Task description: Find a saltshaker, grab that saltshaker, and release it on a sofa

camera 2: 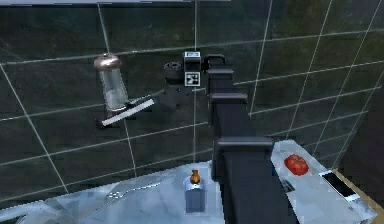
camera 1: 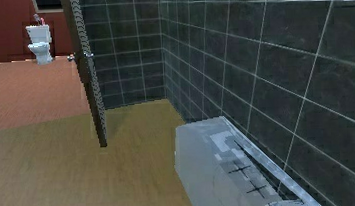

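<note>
One saltshaker — seemingly glass, metal cap | end effector holds it

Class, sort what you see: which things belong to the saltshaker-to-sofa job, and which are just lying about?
Belongs to the job:
saltshaker, hanging at the far end of the gripper

Just lying about:
small bottle
red round thing
pale counter
toilet

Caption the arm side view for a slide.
Gripper holds a saltshaker before the dark tiled wall; pale counter below.
</note>
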Tool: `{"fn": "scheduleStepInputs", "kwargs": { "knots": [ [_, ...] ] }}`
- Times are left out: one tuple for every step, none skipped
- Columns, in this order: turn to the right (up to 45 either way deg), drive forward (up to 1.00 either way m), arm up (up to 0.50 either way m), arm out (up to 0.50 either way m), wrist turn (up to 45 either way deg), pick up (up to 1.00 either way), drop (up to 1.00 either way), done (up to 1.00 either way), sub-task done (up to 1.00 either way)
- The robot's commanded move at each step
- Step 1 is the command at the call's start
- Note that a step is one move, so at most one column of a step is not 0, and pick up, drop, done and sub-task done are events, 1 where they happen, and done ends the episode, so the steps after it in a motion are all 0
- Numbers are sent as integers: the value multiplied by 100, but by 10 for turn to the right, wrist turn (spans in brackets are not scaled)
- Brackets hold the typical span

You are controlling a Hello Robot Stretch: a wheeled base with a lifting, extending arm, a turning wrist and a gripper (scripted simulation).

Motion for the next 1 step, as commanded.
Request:
{"fn": "scheduleStepInputs", "kwargs": {
  "knots": [
    [0, 0, 0, 0, -450, 0, 0, 0, 0]
  ]
}}
